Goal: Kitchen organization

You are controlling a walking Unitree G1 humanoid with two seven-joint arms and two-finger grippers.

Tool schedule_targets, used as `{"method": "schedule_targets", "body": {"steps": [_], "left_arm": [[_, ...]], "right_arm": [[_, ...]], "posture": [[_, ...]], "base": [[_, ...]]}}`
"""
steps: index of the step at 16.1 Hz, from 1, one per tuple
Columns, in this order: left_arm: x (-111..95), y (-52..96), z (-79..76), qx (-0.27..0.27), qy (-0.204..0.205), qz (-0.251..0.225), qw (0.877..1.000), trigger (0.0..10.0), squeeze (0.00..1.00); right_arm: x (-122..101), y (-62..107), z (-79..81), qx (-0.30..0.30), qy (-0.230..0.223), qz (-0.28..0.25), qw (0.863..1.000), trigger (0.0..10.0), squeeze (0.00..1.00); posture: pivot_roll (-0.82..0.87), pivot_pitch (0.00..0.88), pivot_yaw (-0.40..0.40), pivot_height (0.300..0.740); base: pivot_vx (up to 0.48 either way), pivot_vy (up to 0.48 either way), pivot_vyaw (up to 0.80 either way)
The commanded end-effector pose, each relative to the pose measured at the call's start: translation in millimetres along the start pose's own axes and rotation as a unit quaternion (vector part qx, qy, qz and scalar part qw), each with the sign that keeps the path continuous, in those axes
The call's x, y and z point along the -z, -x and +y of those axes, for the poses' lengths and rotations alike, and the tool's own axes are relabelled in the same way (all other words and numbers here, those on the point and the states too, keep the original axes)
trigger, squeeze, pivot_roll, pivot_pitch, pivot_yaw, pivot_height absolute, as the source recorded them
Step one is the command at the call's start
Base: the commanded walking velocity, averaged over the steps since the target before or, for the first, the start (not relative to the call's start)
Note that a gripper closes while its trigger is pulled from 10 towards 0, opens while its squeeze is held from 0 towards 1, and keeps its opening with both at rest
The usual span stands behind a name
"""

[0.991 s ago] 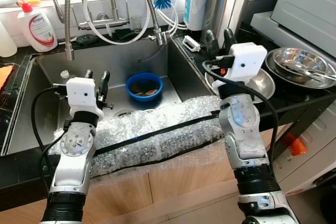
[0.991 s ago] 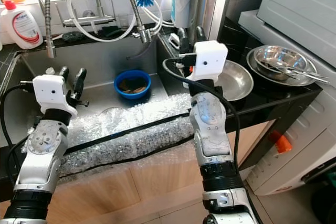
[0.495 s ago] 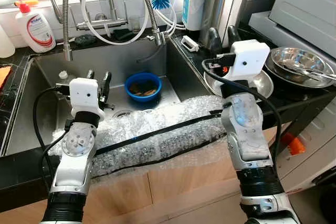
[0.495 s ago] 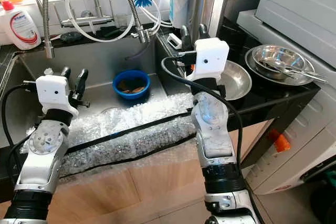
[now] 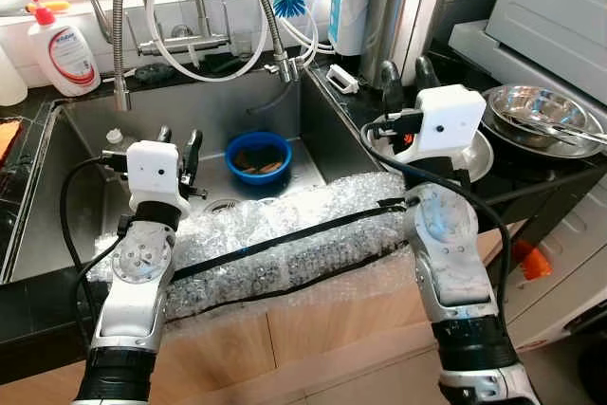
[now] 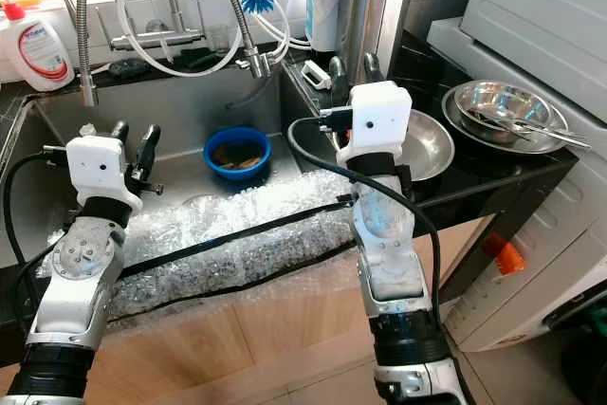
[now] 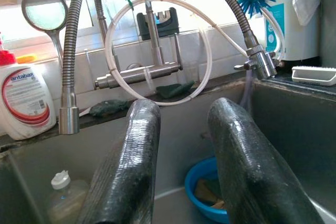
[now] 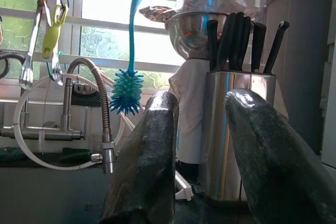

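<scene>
Nothing visibly organized yet, looks like early stage. Left gripper (image 5: 176,139) hovers over the sink (image 5: 85,130) basin near its front edge, fingers parted with a clear gap, holding nothing; in the left wrist view both fingers (image 7: 128,171) are bare and point toward the faucet (image 7: 152,35) on the back wall. Right gripper (image 5: 400,76) is raised over the worktop (image 5: 531,182) just right of the sink's right edge, fingers likewise spread and empty; its wrist view looks past them at the steel knife block (image 8: 239,129) and the hanging blue bottle brush (image 8: 127,90). Likely task items are untouched: a blue bowl (image 5: 259,154) with brownish leftovers sits on the sink floor toward the back right, near the drain; a small capped bottle (image 5: 116,138) stands at the sink's left side. A steel bowl (image 5: 474,151) sits on the worktop right beside the right arm, partly hidden by it, and another steel bowl with tongs (image 5: 541,116) sits further toward the worktop's right edge. Soap bottle (image 5: 62,40) is on the back ledge at the left corner. Bubble wrap (image 5: 285,244) with a black strap is draped over the sink's front edge between the arms; can't tell if it's padding or clutter. My read: still in the approach phase, no pick committed. Left: clear the blue bowl out of the sink, sort the steel bowls, tidy the ledge. The task line doesn't say which goes first, so I can't call the next target.
</scene>
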State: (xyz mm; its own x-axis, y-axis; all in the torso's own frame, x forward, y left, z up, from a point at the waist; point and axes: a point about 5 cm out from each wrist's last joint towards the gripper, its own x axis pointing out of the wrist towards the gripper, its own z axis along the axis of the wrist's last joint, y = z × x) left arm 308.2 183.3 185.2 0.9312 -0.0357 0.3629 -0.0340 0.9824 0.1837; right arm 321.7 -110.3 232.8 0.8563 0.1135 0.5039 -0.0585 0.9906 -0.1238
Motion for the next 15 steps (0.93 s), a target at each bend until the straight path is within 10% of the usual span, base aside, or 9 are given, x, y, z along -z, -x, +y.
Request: {"method": "schedule_targets", "body": {"steps": [1,7,15], "left_arm": [[-4,0.9,2.7,0.002,-0.009,-0.007,1.0,10.0,0.0],[-2,3.5,1.1,0.003,-0.01,-0.004,1.0,10.0,0.0],[2,1.9,-5.2,0.013,-0.01,0.0,1.0,10.0,0.0]], "right_arm": [[-3,2.4,0.9,0.003,0.001,-0.003,1.0,10.0,0.0],[4,14.4,-10.4,0.025,0.009,0.025,0.999,10.0,0.0],[48,25.9,-57.5,0.146,-0.035,0.188,0.971,10.0,0.0]], "posture": [[-0.02,0.0,0.037,0.74],[-0.02,0.0,0.032,0.74],[-0.04,0.0,0.032,0.74]], "base": [[0.0,0.0,0.0],[0.0,0.0,0.0],[0.0,0.0,0.0]]}}
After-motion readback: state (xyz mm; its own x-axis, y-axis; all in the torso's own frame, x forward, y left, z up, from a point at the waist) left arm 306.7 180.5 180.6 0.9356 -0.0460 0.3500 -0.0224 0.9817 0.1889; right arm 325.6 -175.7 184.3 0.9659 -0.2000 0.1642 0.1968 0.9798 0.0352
